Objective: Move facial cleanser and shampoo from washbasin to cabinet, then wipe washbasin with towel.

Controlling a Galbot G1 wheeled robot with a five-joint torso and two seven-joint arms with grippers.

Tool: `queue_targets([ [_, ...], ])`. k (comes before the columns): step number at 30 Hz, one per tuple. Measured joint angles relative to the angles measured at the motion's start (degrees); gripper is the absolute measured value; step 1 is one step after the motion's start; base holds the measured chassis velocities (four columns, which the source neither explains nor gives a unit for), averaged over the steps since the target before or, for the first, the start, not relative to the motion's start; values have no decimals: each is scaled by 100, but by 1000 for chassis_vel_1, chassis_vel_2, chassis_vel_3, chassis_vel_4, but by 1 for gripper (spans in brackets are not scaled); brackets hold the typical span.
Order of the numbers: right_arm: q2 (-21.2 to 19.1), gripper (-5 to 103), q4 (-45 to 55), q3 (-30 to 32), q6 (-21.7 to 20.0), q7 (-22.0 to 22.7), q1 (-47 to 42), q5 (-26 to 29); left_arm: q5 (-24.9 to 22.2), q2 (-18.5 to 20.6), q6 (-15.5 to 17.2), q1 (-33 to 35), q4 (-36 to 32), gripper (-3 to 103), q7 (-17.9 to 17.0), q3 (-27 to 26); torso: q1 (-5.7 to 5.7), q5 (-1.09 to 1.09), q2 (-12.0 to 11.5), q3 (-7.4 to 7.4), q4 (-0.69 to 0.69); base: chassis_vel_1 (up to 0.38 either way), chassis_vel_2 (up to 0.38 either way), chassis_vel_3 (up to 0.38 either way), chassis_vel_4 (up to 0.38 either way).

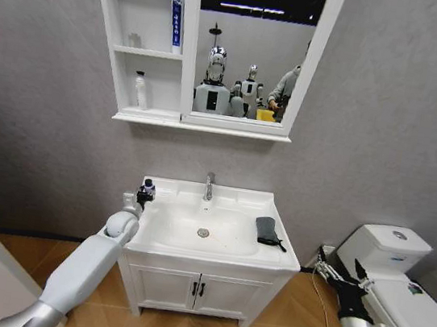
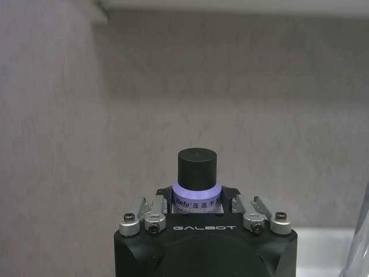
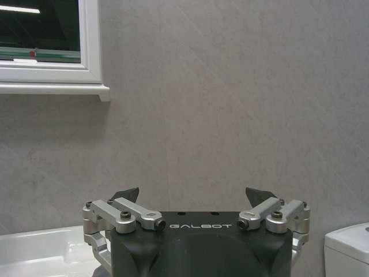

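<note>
The right gripper (image 3: 196, 199) hangs with fingers spread wide before a grey wall (image 3: 230, 104); the cabinet (image 3: 52, 75) corner and what seems the washbasin (image 3: 40, 248) rim flank it.

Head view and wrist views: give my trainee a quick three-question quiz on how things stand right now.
1. True or false: the left tool is shut on a black-capped, purple-banded bottle.
2. Where does the dark grey folded towel lie? A) in the oval bowl; B) on the right rim of the white ceramic washbasin; C) on the toilet.
3. Fill in: the right tool, low beside the toilet, stands ____ (open or shut).
Key: 1 true; 2 B; 3 open.
</note>
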Motion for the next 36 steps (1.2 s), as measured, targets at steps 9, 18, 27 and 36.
queue_targets([
  [9, 115, 100, 277, 52, -45, 48, -212, -58, -1546, 1302, 1340, -1659, -1171, 43, -354, 210, 0, 0, 0, 0, 1, 0, 0, 0, 0],
  [18, 215, 100, 395, 29, -59, 72, -218, -122, -2444, 1475, 2189, -3798, -414, 43, -472, 1001, 0, 1, 1, 0, 0, 0, 0, 0, 0],
  [27, 285, 100, 406, 75, -39, 51, -221, -112, -2879, 714, 2461, -5097, 659, 43, -589, 1723, 0, 2, 0, 0, -1, 0, 0, 0, 0],
  [36, 307, 100, 257, 101, 61, -34, -169, -53, -2596, 163, 2494, -5639, 1866, 43, -495, 2147, 1, 1, 0, 1, 2, 0, 0, 0, 0],
])
